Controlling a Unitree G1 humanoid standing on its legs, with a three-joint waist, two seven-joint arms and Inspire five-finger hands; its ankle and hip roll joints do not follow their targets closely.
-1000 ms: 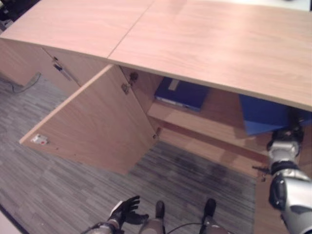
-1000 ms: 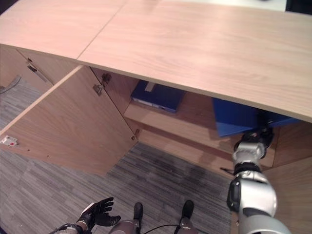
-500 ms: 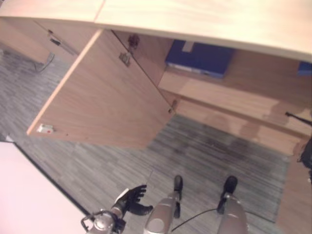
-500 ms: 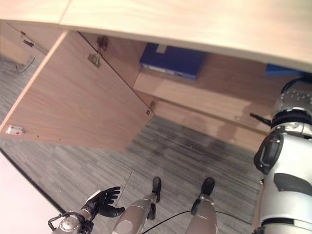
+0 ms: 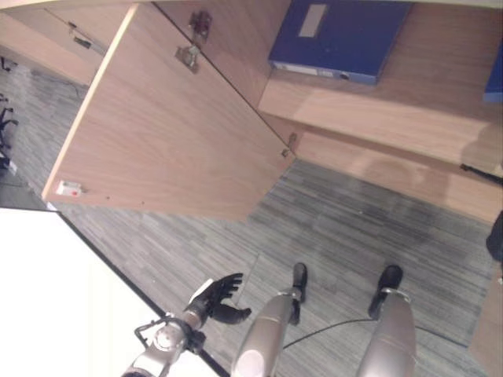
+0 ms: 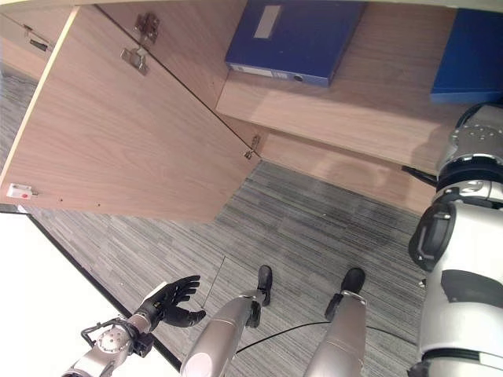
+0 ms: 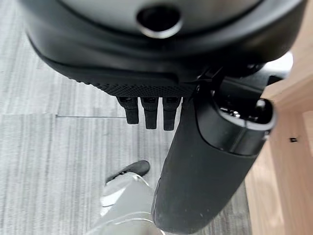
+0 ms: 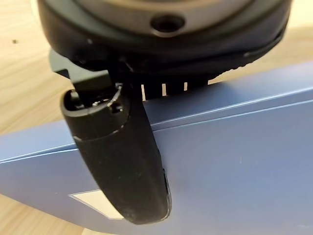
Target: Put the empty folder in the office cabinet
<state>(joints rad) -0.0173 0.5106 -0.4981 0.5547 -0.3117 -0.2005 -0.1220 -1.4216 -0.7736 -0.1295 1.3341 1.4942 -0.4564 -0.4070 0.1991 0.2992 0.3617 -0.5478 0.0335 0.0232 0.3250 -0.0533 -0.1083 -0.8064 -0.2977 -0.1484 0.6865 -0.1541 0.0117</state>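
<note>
Placing step: right hand [image 8: 122, 161], thumb on top, holds the blue folder [image 6: 469, 55] on the cabinet shelf [image 6: 377, 102] at its right edge. Next, I'd say: let go, withdraw. Left hand [image 6: 169, 301] hangs relaxed, holding nothing.

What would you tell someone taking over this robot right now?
Left robot hand: open, holding nothing, low over the carpet.
Right robot hand: inside the cabinet, thumb lying on the blue folder; gripping it.
The door stands open. The folder is over the shelf, apart from a second blue folder that lies flat on it.
Done: folder brought into the cabinet.
Left: check that it rests on the shelf, let go, pull the arm out.
</note>
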